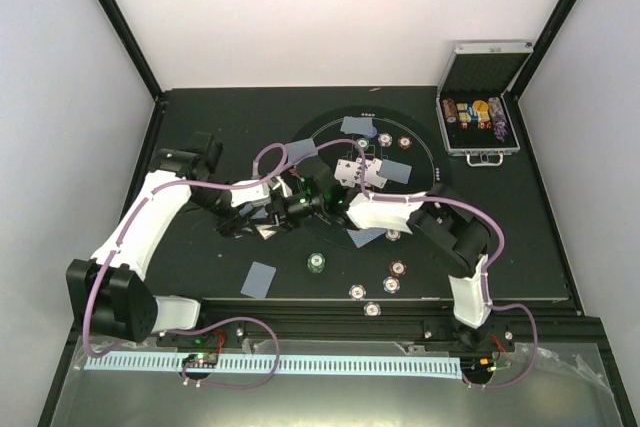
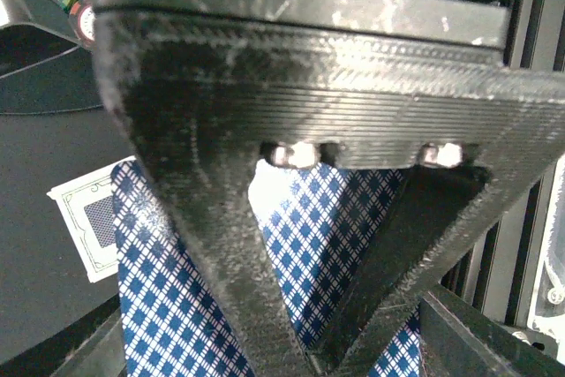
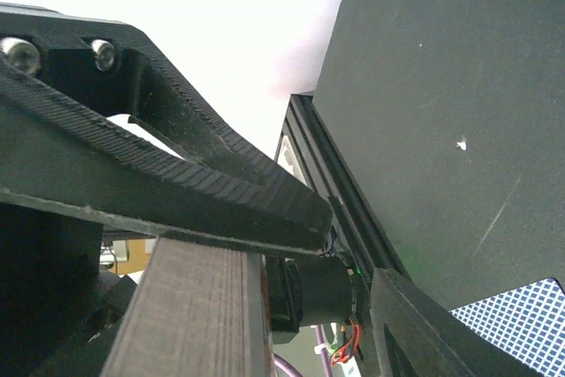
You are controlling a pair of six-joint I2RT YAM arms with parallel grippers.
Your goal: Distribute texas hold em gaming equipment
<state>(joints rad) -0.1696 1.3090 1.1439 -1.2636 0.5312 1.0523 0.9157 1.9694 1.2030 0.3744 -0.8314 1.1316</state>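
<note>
Black table (image 1: 520, 247), chips (image 1: 316, 263) scattered near. Left gripper (image 2: 309, 355) clamps checked deck (image 2: 327, 236): likely light, slick, bendy; pinch long edges. Right gripper (image 1: 335, 202): opening unclear.

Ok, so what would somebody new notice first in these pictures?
Probably the left gripper mid-table, shut, with blue-chequered cards filling the view just behind its fingers. Next comes the open silver case of chip rolls at the table's far right corner. Poker chips and grey-blue cards lie scattered over the black mat.
</note>
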